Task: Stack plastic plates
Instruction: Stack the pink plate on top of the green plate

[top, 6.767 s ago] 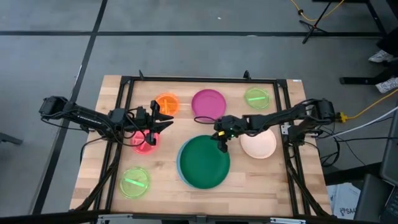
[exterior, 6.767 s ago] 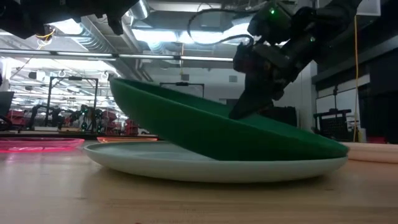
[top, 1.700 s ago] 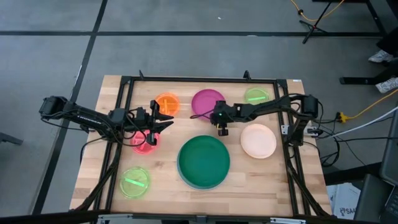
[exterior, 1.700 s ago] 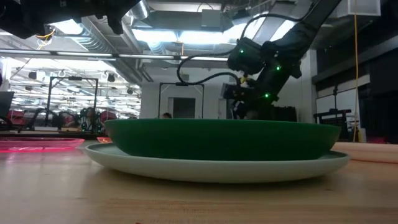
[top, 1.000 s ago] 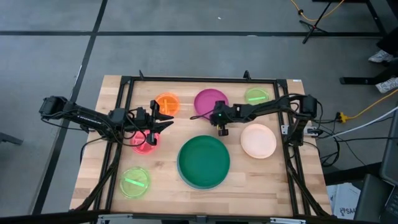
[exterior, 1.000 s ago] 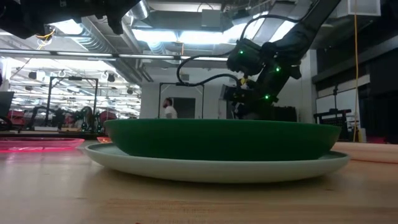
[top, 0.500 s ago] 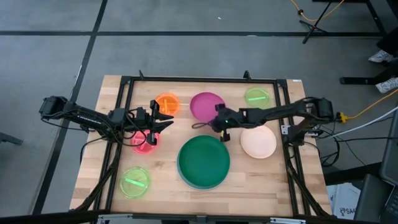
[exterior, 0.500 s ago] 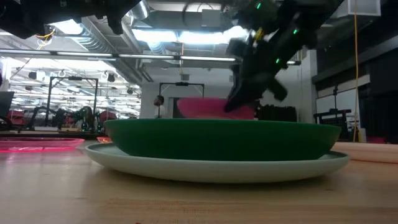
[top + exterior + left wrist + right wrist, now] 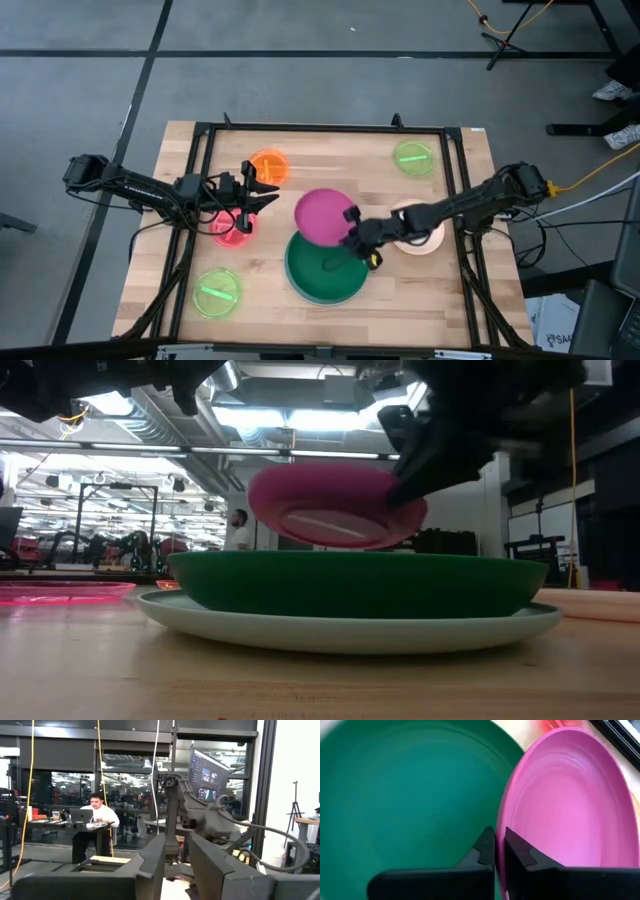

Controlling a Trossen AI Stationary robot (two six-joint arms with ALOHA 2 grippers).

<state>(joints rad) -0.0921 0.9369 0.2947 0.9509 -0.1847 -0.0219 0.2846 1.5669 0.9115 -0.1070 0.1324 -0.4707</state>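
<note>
High view: the right end effector [image 9: 356,232] pinches the magenta plate's [image 9: 321,216] rim and holds it in the air over the far edge of the green plate [image 9: 325,270], which sits nested in the blue plate [image 9: 350,628] near the desk's [image 9: 420,300] front edge. The peach plate [image 9: 418,232] lies toward the right edge. The left end effector [image 9: 268,195] hangs with fingers apart, holding nothing, between the orange plate [image 9: 268,165] and pink-red plate [image 9: 232,230].
</note>
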